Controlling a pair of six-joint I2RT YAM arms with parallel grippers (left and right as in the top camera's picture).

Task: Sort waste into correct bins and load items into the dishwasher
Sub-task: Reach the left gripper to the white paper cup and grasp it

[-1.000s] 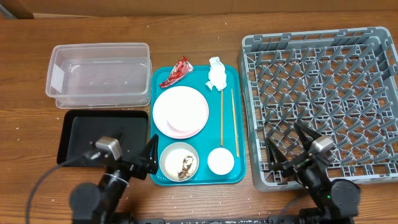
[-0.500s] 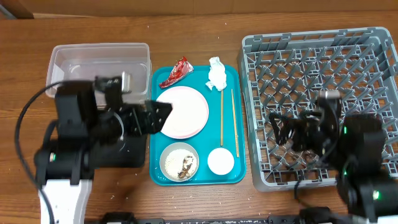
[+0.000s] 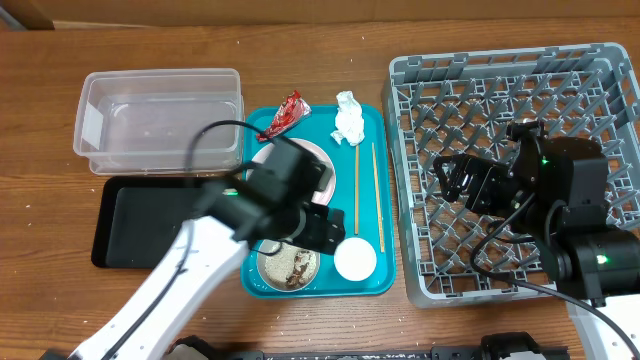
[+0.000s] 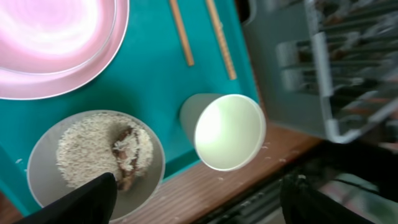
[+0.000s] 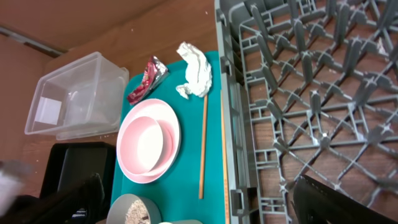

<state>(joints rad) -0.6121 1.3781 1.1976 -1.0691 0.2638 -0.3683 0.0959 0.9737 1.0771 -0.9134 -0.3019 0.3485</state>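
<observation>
On the teal tray (image 3: 386, 150) lie a red wrapper (image 3: 283, 113), a white napkin (image 3: 348, 120), a pink-rimmed plate (image 3: 322, 168), two chopsticks (image 3: 356, 190), a bowl (image 3: 285, 265) with grainy food scraps (image 4: 118, 155) and a small cup (image 3: 355, 258). My left gripper (image 3: 330, 232) hovers open and empty above the bowl (image 4: 93, 162) and the cup (image 4: 227, 130), and its arm hides part of the plate. My right gripper (image 3: 455, 180) is open and empty over the left part of the grey rack (image 3: 520, 110). The right wrist view shows the wrapper (image 5: 148, 78), napkin (image 5: 194, 70) and plate (image 5: 149, 140).
A clear tub (image 3: 160, 120) stands at the back left. A black tray (image 3: 140, 220) lies in front of it, left of the teal tray. The rack fills the right side of the wooden table.
The left arm has swung right from over the black tray to above the teal tray's front half. The right arm has shifted slightly over the rack. No object has moved.
</observation>
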